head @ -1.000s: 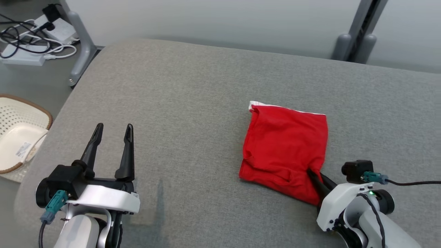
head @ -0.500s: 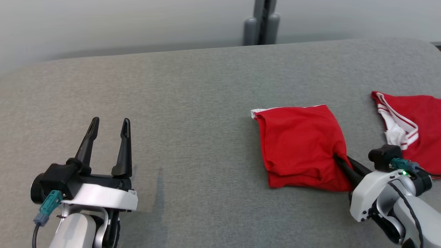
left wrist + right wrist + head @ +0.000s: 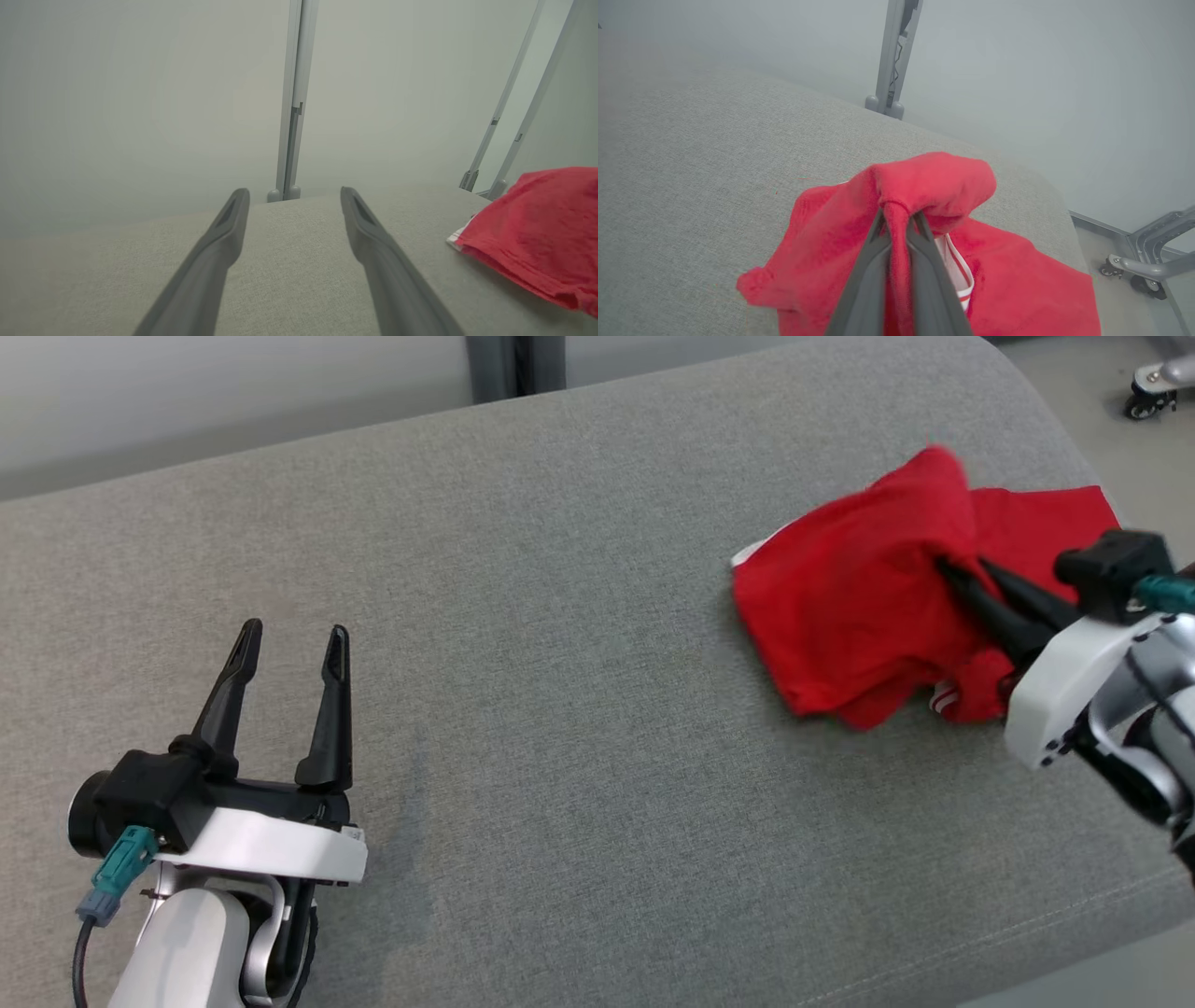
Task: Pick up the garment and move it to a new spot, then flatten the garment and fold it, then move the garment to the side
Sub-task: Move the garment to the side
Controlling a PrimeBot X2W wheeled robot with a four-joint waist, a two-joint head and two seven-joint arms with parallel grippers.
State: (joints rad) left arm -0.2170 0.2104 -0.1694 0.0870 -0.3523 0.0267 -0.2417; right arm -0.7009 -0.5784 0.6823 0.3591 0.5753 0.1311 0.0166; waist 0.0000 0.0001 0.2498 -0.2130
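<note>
Down at the near left corner of the grey cushion (image 3: 579,728) the left gripper (image 3: 294,630) is held well above the fabric, its two long, dark, tapered fingers spread wide and empty. The cushion is a flat pad in coarse woven upholstery with rounded corners and a stitched seam along its near edge

Over on the right end, the right gripper (image 3: 962,567) has its fingers nearly pressed together on a pinch of the red garment (image 3: 850,607). From the right wrist view the fingers (image 3: 871,275) squeeze a thin ridge of cloth, and the soft, matte jersey of the garment (image 3: 934,182) bunches into a rounded hump over the tips. The rest of it sags in loose folds onto the cushion near the far right corner. A bit of white trim (image 3: 957,270) with red stripes peeks out beneath the bunch, and I can't tell whether that's the same piece or another one

From the left wrist view the garment (image 3: 537,228) shows as a crumpled red wedge off to the side of the left gripper (image 3: 294,190), well apart from it

Past the far edge stands a grey metal post (image 3: 513,364) against a pale smooth panel (image 3: 233,392), and a caster (image 3: 1144,397) sits on the floor beyond the far right corner
</note>
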